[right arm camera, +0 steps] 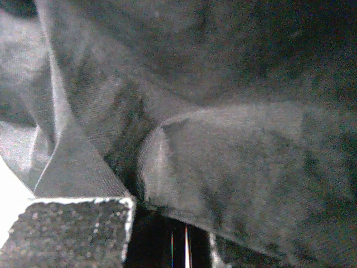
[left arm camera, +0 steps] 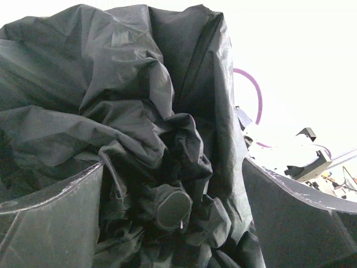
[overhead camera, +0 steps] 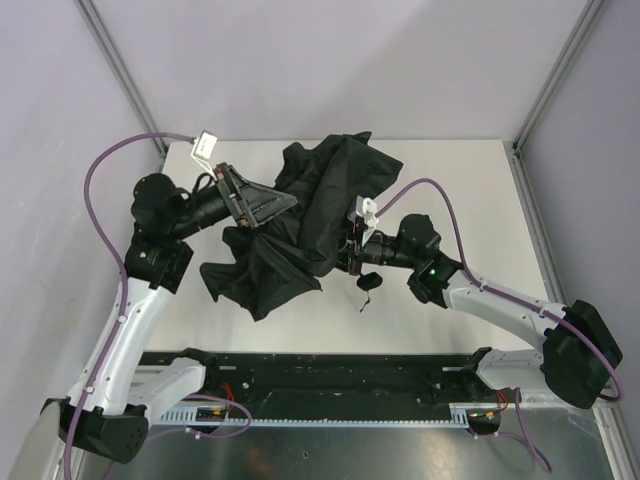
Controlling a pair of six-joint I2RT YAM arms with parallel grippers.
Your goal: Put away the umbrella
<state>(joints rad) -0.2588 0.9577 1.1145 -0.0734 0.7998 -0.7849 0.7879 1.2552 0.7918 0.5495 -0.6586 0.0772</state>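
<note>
The umbrella [overhead camera: 330, 190] is held up as a crumpled heap of black fabric over the middle of the white table [overhead camera: 460, 190]. My left gripper [overhead camera: 275, 212] is open wide at the heap's left side. In the left wrist view its fingers [left arm camera: 50, 223] stand either side of the bunched fabric [left arm camera: 111, 100] and a small black oval end cap [left arm camera: 174, 206]. My right gripper [overhead camera: 348, 250] reaches into the heap from the right, and the wrist strap [overhead camera: 368, 284] hangs just below it. In the right wrist view fabric [right arm camera: 234, 145] drapes over the narrowed gripper [right arm camera: 170, 229]. One textured pad [right arm camera: 67, 231] shows; the shaft is hidden.
A white connector box [overhead camera: 205, 145] on a purple cable sits on my left gripper. A black rail [overhead camera: 330, 375] runs along the near edge between the arm bases. Grey walls and metal posts [overhead camera: 545, 90] close the sides and the back.
</note>
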